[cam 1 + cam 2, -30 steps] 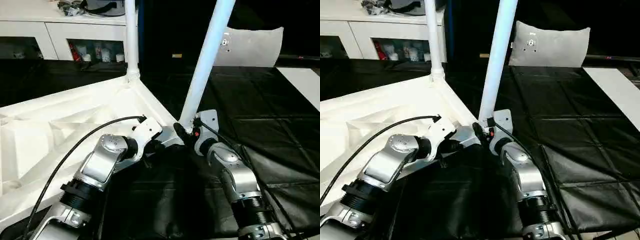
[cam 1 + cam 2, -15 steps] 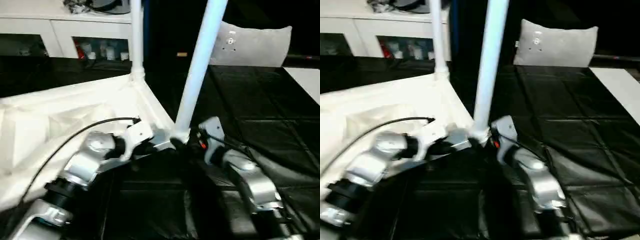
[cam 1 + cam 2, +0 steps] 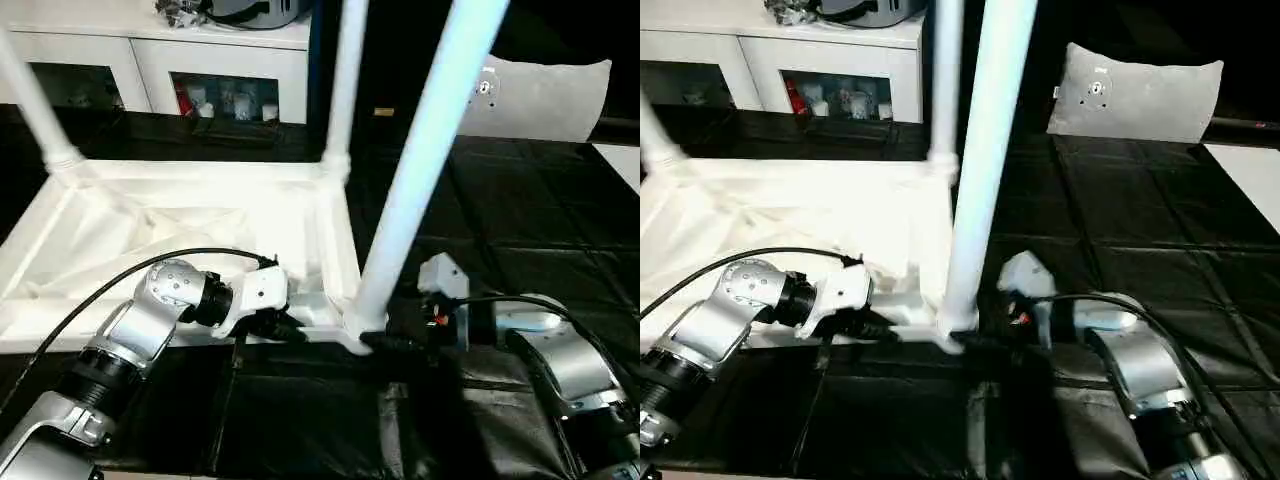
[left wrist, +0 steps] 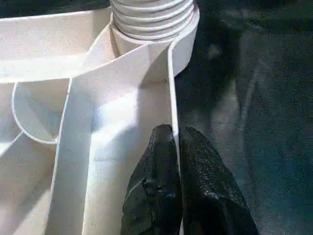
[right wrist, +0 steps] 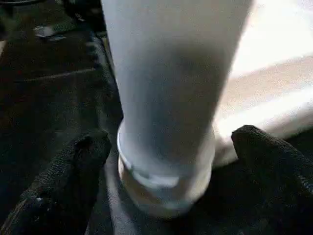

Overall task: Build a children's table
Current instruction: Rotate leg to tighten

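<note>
The white tabletop (image 3: pixel 200 172) lies underside up on the black mat. Three white legs stand in its corner sockets: one at the far left (image 3: pixel 35 105), one at the far right (image 3: pixel 342 90) and one at the near right (image 3: pixel 420 170). My left gripper (image 3: pixel 292 328) is shut on the tabletop's near rim, just left of the near right socket. In the left wrist view its fingers (image 4: pixel 156 196) pinch that thin wall. My right gripper (image 5: pixel 171 139) is open around the foot of the near right leg (image 5: pixel 166 88), a finger (image 5: pixel 73 176) on each side with gaps.
A grey-white pillow-like bag (image 3: pixel 545 100) lies at the back right. White cabinets (image 3: pixel 200 60) run along the back. A flat white board strip (image 3: pixel 1250 175) lies at the far right. Black mat (image 3: pixel 530 230) stretches to the right of the tabletop.
The tabletop has turned on the mat, bringing a third leg into sight. My right gripper's jaws have widened around the near leg's foot. The left grip on the rim holds.
</note>
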You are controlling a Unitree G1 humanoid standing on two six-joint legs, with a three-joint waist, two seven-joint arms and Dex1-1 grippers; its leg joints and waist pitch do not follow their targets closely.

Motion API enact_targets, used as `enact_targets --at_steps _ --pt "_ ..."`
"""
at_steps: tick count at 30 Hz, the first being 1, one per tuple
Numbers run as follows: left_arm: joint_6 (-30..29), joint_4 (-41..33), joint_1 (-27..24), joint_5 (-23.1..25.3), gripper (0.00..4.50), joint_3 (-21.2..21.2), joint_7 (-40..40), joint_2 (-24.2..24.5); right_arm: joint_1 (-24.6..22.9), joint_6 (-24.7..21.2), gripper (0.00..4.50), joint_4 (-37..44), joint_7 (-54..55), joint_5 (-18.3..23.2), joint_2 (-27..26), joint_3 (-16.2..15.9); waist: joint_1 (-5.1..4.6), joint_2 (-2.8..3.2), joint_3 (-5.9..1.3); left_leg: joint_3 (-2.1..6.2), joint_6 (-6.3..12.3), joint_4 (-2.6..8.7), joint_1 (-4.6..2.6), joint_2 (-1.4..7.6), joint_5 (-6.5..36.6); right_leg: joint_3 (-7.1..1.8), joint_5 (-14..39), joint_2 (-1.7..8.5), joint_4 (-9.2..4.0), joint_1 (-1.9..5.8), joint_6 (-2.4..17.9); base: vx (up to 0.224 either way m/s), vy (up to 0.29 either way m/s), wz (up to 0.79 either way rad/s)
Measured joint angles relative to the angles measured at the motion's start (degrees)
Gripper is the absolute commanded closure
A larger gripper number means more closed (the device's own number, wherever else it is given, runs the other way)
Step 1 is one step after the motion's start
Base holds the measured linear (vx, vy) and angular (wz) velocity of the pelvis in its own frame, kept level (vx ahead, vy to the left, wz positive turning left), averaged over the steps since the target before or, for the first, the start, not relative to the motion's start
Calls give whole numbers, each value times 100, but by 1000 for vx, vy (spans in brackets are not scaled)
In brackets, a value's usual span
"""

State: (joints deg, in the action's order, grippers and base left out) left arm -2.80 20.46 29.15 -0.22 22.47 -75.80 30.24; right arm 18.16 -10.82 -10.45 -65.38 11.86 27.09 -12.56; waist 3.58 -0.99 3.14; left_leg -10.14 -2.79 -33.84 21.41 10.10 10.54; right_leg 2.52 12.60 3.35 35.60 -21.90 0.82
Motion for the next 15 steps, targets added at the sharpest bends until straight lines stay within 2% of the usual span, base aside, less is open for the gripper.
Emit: enact_targets --at_steps 6,12,15 --pt "170 40 20 -3 450 62 -227 -9 60 32 74 -188 -258 6 -57 -146 11 -1 0 0 1 -8 0 0 -1 0 0 2 10 1 0 0 0 0" --pt "276 127 78 -3 450 99 -272 -10 112 39 112 -234 -442 10 -39 -180 13 -1 0 0 2 -9 -1 0 -2 1 0 3 17 0 0 0 0 0" --pt "309 146 80 -3 450 98 -273 -13 114 39 146 -273 -477 33 -42 -187 14 -1 0 0 2 -10 -1 0 -2 1 0 3 17 0 0 0 0 0"
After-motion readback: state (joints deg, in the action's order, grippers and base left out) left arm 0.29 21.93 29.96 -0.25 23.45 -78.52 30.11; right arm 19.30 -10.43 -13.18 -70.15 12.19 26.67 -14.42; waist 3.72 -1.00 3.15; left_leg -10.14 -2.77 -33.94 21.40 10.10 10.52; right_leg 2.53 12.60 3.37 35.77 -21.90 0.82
